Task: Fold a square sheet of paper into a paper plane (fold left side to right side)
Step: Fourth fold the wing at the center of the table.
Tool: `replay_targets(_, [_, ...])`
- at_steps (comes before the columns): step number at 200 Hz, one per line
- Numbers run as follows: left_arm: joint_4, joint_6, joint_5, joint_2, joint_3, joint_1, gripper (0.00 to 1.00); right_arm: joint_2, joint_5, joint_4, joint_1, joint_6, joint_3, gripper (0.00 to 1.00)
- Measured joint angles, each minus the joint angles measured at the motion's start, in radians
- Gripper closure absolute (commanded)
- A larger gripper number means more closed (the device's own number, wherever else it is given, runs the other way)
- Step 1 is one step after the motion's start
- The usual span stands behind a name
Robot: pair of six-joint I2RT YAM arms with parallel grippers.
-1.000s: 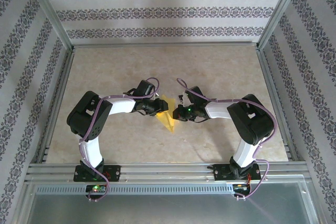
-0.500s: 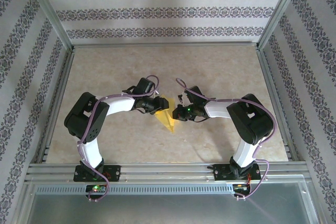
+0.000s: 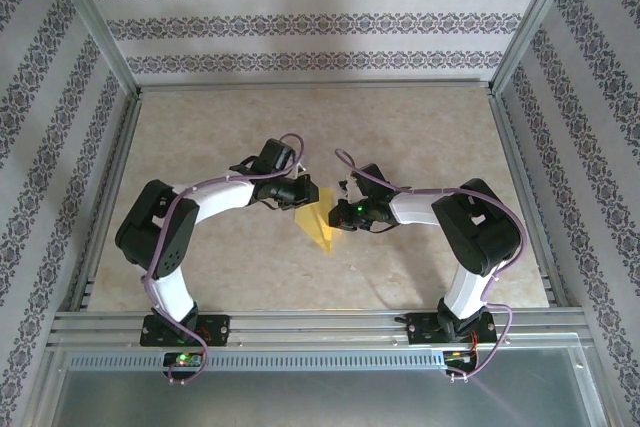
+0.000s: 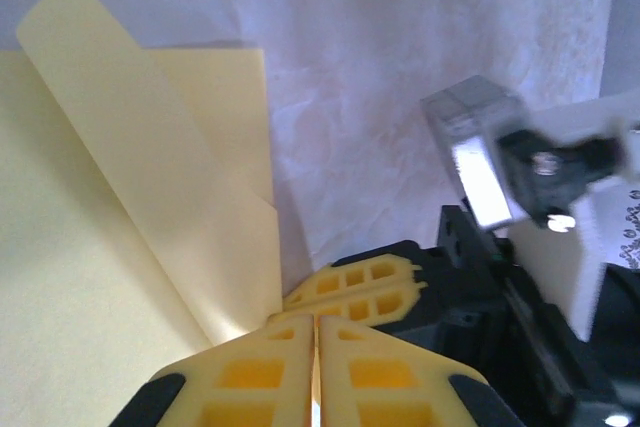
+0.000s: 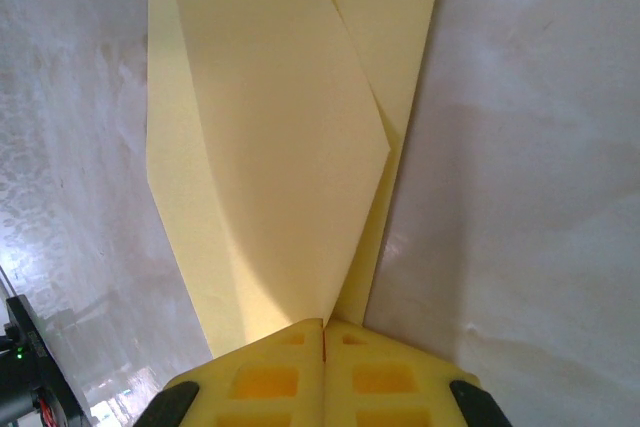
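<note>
My left pincer point(image 4: 316, 320) is closing, its yellow fingertips near the lower tip of a raised flap of the square sheet of paper point(image 4: 130, 247). My right pincer point(image 5: 323, 325) is closed, and the paper's point(image 5: 270, 147) folded layers run down into the seam between its tips. From above, the left pincer point(image 3: 305, 193) and the right pincer point(image 3: 336, 214) meet near the middle of the pale marbled desk point(image 3: 420, 147), with the sheet point(image 3: 320, 227) between and just below them. The paper is thin, plain yellow and no longer square: creased layers overlap, and its outline narrows to a point towards the near edge.
</note>
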Motion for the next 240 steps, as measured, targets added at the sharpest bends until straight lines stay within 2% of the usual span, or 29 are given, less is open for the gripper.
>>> replay_targets(75, [0.005, 0.010, 0.048, 0.137, 0.044, 0.000, 0.93, 0.000, 0.000, -0.002, 0.000, -0.015, 0.001, 1.00])
replay_targets(240, [-0.018, 0.044, 0.016, 0.171, 0.048, 0.000, 0.94, 0.006, 0.016, -0.058, 0.006, -0.048, 0.034, 1.00])
